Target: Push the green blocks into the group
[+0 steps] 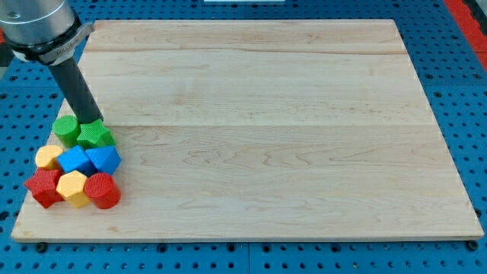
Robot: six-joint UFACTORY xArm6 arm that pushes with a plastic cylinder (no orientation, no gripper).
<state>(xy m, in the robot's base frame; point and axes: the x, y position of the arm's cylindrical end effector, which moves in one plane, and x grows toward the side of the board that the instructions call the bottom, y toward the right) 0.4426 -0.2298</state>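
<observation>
Rod first: my tip [94, 120] touches the green star-shaped block [94, 135], beside the green cylinder [66, 130]; no jaws. Nearest the view's bottom sit red [102, 190], yellow [73, 187] and blue blocks [103, 159], greens just above them on the wooden board [289, 137].

**Wooden board on a blue perforated surface**

A pale wooden board [266, 152] is seen filling most of the frame, narrower along its upper edge than along its lower one. Two faint seams [251, 52] are seen running across it from left to right, one near the upper edge and one about halfway down. Fine grain is visible along its length. The board is laid on a blue surface [456, 91] dotted with regular rows of small holes, which is visible on all sides. In the upper right corner of the frame, a red part [466, 9] is cut off by the edge; what it is cannot be told.
</observation>
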